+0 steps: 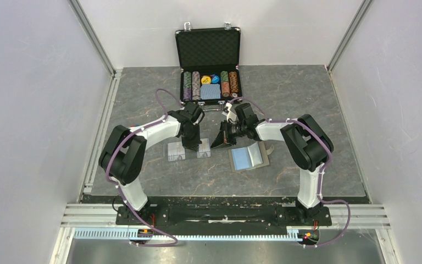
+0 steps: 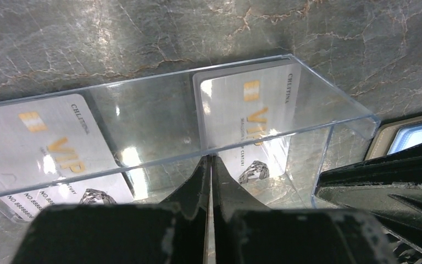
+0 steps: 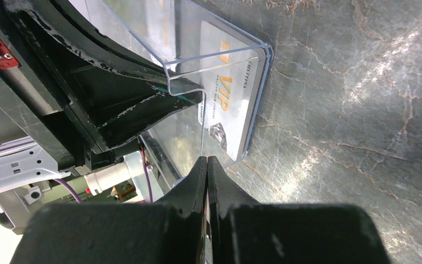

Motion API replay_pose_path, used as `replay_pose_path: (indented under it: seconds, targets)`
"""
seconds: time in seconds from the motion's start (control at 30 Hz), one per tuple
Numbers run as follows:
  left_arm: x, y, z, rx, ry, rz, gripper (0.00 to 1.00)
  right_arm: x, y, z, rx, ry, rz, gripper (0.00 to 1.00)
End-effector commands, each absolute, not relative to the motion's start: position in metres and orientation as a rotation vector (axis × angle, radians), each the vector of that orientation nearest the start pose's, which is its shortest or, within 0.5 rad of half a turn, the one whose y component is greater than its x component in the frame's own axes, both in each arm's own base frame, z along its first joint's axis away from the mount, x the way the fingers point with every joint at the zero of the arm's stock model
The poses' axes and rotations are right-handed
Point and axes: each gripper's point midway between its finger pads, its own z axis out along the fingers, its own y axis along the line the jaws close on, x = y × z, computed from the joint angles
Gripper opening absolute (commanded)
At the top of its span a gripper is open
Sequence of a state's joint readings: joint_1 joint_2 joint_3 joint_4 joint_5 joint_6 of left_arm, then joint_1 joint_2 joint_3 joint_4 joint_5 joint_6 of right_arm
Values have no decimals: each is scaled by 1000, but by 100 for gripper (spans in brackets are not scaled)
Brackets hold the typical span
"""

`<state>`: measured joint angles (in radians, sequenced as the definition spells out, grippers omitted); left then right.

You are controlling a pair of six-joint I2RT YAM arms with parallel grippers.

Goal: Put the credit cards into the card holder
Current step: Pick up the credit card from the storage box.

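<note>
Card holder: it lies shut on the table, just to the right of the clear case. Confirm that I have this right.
Not quite. The card holder lies open, not shut: the top external view shows its light blue lining facing up. The rest holds: it is on the table, just to the right of the clear case.

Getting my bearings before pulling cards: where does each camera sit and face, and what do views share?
Top external: above, behind the bases, facing down at the table; shows left arm, right arm, poker-chip case, card holder.
Left wrist: on the left arm, facing down past its shut jaws at the clear case and the credit cards.
Right wrist: on the right arm, facing past its shut jaws at that case and the left jaws.
Shared: both wrists see the clear case.
</note>
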<state>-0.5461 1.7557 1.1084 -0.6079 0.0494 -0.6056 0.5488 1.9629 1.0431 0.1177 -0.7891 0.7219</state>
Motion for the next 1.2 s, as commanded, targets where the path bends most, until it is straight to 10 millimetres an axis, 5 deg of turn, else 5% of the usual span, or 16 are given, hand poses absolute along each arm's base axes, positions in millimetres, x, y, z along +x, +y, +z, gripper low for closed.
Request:
replay_pose_path:
  seconds: [0.0,0.6,0.97,1.17]
  targets:
    - [293,-229,53,-39,2802,-392,5,287,350,57,-265,2567,1503,1]
    - [301,-254,89,-41,2691,-583,16,285,349,54,-285,2577,1497,0]
    - [293,-254,77,-72,2717,-604,18,284,348,54,-295,2582,1491,0]
    - [287,-239,60,-79,2781,-479,7,285,348,56,-301,2572,1491,1]
